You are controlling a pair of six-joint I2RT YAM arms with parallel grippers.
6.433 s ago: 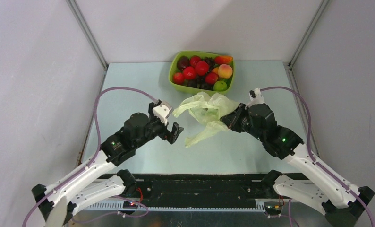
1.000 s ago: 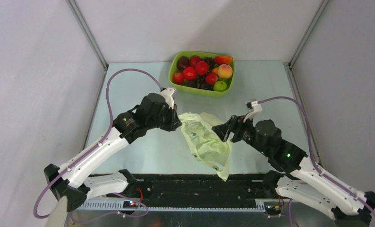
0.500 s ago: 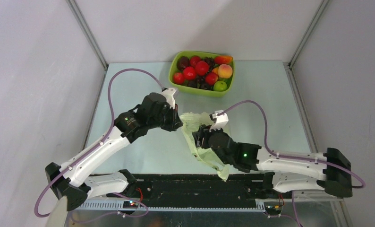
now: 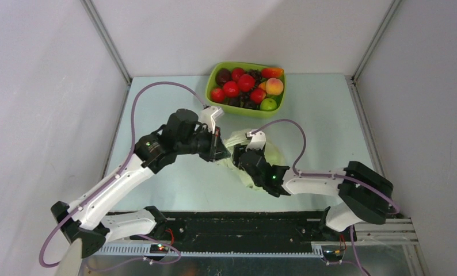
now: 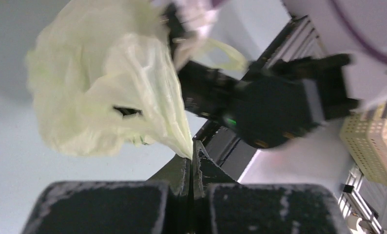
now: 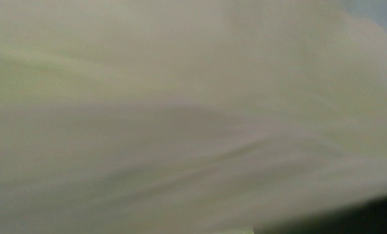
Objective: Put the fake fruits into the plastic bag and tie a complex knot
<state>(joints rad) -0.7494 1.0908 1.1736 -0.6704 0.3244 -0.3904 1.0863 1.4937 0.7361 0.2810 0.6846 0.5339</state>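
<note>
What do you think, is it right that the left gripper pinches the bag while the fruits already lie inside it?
Partly. The left gripper does pinch the plastic bag, but the fake fruits lie in the green tray, as the top view shows.

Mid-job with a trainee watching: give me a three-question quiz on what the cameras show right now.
1. True or false: the fruits lie in the tray, none in the bag.
2. What does the left tool pinch? A) the bag's edge B) the tray's rim C) nothing
3. Fill in: the right wrist view is filled with pale ____ film.
Key: 1 true; 2 A; 3 bag.
</note>
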